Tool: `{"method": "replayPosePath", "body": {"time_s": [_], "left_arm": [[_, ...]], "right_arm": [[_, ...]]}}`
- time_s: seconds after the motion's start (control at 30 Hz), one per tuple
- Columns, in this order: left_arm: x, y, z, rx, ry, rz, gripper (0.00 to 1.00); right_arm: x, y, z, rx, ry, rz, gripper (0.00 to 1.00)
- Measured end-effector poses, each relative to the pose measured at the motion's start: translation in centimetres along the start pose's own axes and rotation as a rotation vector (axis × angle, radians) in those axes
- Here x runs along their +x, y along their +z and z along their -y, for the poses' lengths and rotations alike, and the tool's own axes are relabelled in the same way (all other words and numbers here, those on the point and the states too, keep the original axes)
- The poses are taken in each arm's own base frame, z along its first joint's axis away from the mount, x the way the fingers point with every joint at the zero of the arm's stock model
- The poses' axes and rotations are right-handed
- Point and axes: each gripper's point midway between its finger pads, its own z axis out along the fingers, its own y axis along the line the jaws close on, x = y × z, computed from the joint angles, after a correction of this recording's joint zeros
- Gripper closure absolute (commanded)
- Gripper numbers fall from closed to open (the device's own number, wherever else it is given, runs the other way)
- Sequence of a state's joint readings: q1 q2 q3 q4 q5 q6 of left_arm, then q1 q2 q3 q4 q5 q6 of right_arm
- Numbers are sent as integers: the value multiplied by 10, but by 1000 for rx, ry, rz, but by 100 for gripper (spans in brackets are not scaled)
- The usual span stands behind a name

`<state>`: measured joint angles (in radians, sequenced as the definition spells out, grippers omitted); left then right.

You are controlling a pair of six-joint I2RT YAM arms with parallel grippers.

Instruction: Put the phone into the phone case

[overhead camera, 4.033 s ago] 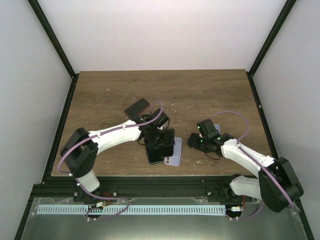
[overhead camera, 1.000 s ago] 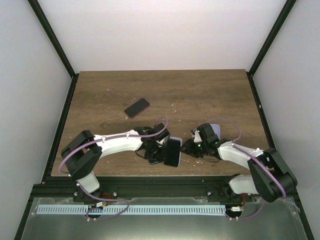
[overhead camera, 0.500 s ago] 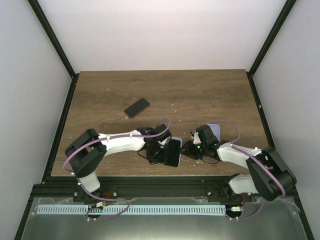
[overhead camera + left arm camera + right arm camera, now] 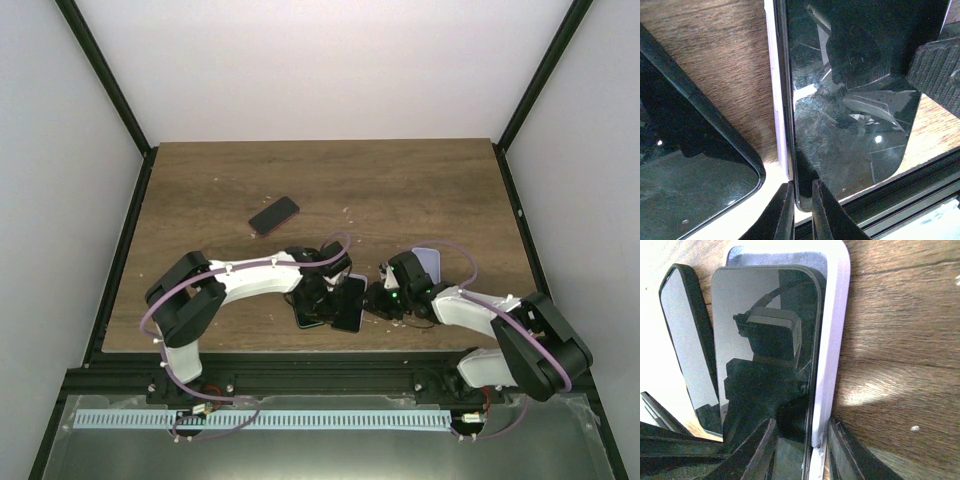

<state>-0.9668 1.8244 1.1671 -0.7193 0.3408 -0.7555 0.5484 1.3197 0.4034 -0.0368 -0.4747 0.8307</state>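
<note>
Two tools are seen low at the near side of the tabletop [image 4: 400,190], one on each side of the phone [image 4: 765,330]. The phone is laid face up on the pale purple phone case [image 4: 837,315], with its dark glass showing. It does not seem to be pushed all the way in, because the right wall of the case is seen bare beside the phone's edge.

The left tool [image 4: 801,194] is nearly pressed together, and the thin edge of the phone near a corner is pinched between its fingers. It is likely held this way so the phone can be steered and pushed down into the case.

The right tool [image 4: 802,429] is placed at the right side of the case, with one finger over the glass and one outside the case wall. Its fingers are part way apart, and whether the wall is squeezed cannot be told. The case is probably steadied this way so it does not slide.

A second phone [image 4: 682,335] is lying just beside the case on the left. A third phone [image 4: 274,214] is lying well apart, farther back.
</note>
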Motion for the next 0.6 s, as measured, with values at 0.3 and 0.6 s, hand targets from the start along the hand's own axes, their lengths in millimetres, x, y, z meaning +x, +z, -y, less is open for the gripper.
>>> {"method": "replayPosePath", "body": {"time_s": [0.3, 0.6], "left_arm": [[-5, -3, -2, -26, -24, 6, 80], [-20, -23, 3, 52, -9, 131, 73]], "right_arm": [[-1, 0, 0, 17, 7, 22, 71], [-9, -16, -4, 66, -39, 71, 61]]}}
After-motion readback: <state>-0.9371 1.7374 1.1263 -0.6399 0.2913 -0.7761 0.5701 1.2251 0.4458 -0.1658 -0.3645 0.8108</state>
